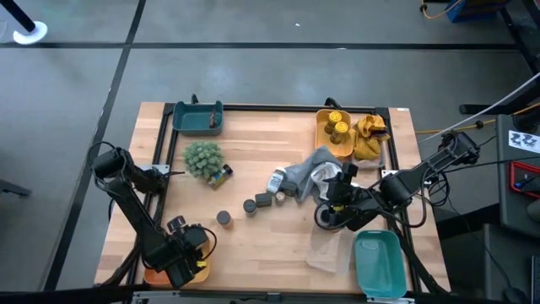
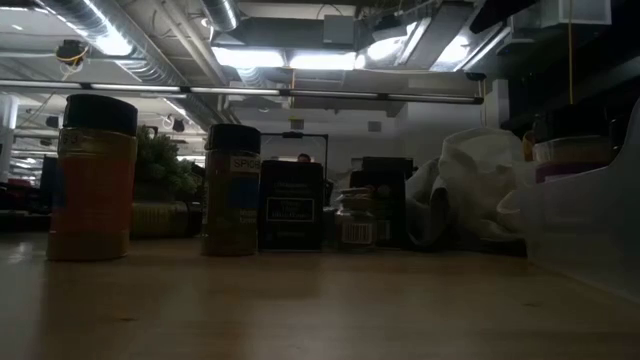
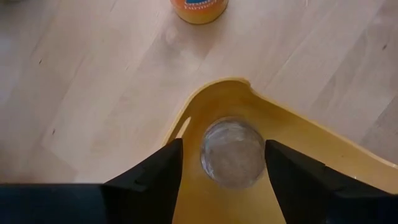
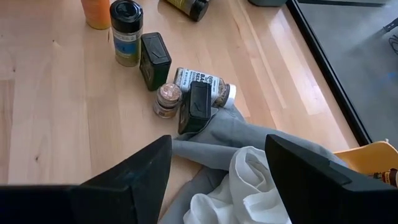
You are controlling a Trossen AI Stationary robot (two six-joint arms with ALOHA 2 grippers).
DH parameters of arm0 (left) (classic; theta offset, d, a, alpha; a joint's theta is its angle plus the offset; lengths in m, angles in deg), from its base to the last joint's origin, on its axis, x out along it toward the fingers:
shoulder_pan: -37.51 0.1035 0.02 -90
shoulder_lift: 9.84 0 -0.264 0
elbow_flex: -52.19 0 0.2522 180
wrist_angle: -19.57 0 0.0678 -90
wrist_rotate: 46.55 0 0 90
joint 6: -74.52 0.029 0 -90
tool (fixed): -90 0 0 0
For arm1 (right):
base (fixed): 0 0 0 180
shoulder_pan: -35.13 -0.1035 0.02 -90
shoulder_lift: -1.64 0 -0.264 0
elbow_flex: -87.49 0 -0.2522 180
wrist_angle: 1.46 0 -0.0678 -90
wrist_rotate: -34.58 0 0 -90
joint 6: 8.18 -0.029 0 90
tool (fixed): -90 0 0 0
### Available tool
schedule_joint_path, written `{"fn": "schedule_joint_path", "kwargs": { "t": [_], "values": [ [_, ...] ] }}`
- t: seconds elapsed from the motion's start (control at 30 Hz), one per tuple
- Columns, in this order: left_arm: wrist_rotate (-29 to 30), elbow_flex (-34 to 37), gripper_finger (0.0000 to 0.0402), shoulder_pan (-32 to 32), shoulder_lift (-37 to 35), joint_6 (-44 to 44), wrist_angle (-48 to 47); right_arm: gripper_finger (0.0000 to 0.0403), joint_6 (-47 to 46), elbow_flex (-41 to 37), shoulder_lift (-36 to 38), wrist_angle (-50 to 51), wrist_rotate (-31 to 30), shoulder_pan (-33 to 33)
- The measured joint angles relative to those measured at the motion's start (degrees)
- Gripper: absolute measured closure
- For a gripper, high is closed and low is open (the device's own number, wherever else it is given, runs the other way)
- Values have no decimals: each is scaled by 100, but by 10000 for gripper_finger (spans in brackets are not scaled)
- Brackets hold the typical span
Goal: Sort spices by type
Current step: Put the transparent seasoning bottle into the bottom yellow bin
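Note:
My left gripper (image 3: 222,163) is open at the table's near left corner (image 1: 181,253). Its fingers stand on either side of a silver-lidded jar (image 3: 232,152) that rests upright in a yellow tray (image 3: 298,134), and a gap shows on both sides. My right gripper (image 4: 217,163) is open above the grey cloth (image 4: 217,140) and white cloth (image 4: 249,171) at mid right (image 1: 337,198). Several spices stand in a row mid-table: an orange jar (image 2: 93,180), a dark-lidded jar (image 4: 126,25) and a black tin (image 4: 155,59). A small jar (image 4: 168,99) and a second tin (image 4: 198,106) stand by a jar lying flat (image 4: 202,84).
Yellow-lidded jars stand in a far yellow tray (image 1: 334,131) beside a yellow cloth (image 1: 371,135). A green plant ball (image 1: 202,158) has a jar lying next to it (image 1: 219,176). Teal trays sit far left (image 1: 198,116) and near right (image 1: 377,262). Bare wood shows near centre.

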Motion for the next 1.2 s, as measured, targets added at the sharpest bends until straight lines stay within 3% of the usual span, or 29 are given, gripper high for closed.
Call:
{"fn": "schedule_joint_path", "kwargs": {
  "t": [0.23, 0.53, 1.2],
  "values": [
    [-163, -7, 168, 64, 0, 148, -3, 145, 1, 0, 0, 2, 2, 0],
    [-1042, -228, 164, 324, -46, 900, -25, 145, 2, 0, 2, 4, 2, 0],
    [-866, -1389, 164, 456, -52, 1721, -801, 145, 4, 0, 4, 2, 2, 0]
  ]
}}
